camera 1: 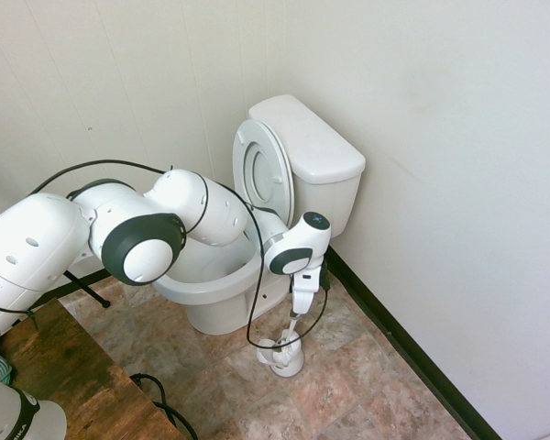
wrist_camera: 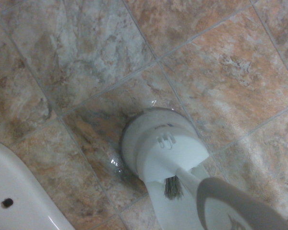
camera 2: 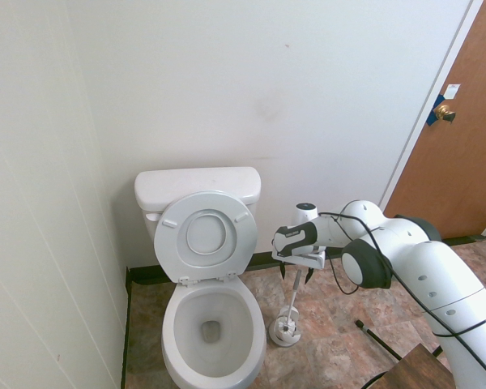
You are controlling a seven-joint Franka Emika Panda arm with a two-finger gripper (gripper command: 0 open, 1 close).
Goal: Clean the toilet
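Reading from left to right in the second exterior view, the toilet (camera 2: 174, 328) is standing on the tiled floor (camera 2: 150, 312) with its tank (camera 2: 194, 180) backing toward the wall (camera 2: 251, 97). The lid (camera 2: 169, 253) is leaning upright at the tank, leaving the bowl (camera 2: 196, 312) facing upward, presumably so that a brush head can enter without obstruction. Just beside the toilet, the holder (camera 2: 284, 334) is standing on the floor and bearing the brush (camera 2: 294, 293); this placement is probably serving to store the tool within reach of the bowl. The bristles are showing at the holder's open side in the wrist view, and the handle is rising at a slight tilt. Above the holder, the gripper (camera 2: 296, 273) is pointing downward with its fingers standing wide apart, one on each side of the handle's upper end, and is not clamping it. This straddling position is apparently aligning the fingers for closure. The arm (camera 2: 405, 251) is reaching in from the right, leaving the space over the bowl unobstructed. Closing off-center is risking tipping the holder.
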